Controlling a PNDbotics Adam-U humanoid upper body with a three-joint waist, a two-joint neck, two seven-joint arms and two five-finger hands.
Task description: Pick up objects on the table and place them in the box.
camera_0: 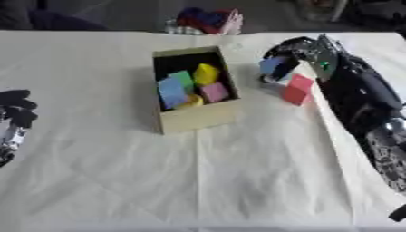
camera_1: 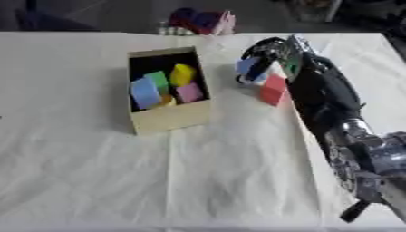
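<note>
Right robot hand (camera_0: 287, 56) grips a blue block (camera_0: 272, 65); red block (camera_0: 297, 89) just below it, box (camera_0: 193, 117) to its left; left robot hand (camera_0: 14, 118) idle, fingers spread.

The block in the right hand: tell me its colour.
Light blue. The block is held in the right hand, clearest in the left eye view.

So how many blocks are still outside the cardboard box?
2: a light blue block held in the right hand, and a red block on the table beside it. The arm may hide others.
</note>
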